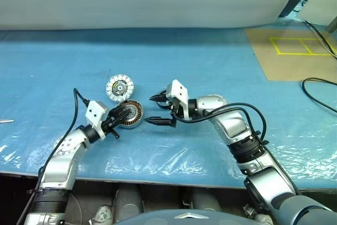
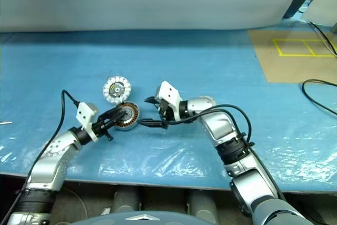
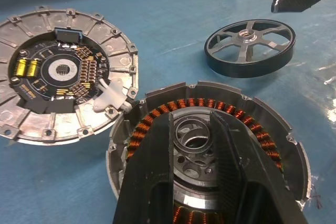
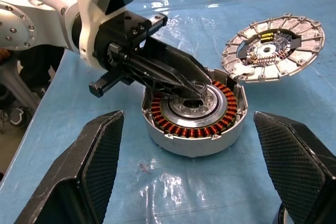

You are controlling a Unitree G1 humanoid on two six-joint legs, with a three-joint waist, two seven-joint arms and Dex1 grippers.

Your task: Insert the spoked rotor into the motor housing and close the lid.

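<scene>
Left tool [image 4: 195, 88] pinching hub of round grey copper-wound motor housing [image 4: 195, 136]
Right tool [image 1: 159, 110] spread wide at its 3 o'clock; nothing held

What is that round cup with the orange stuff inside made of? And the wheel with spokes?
The motor housing looks like cast metal, matte pale grey with dull glints. The orange ring inside looks like copper wire, in shiny wound bundles. The spoked rotor seems metal too: smooth grey spokes, darker rim, possibly painted or coated.
</scene>
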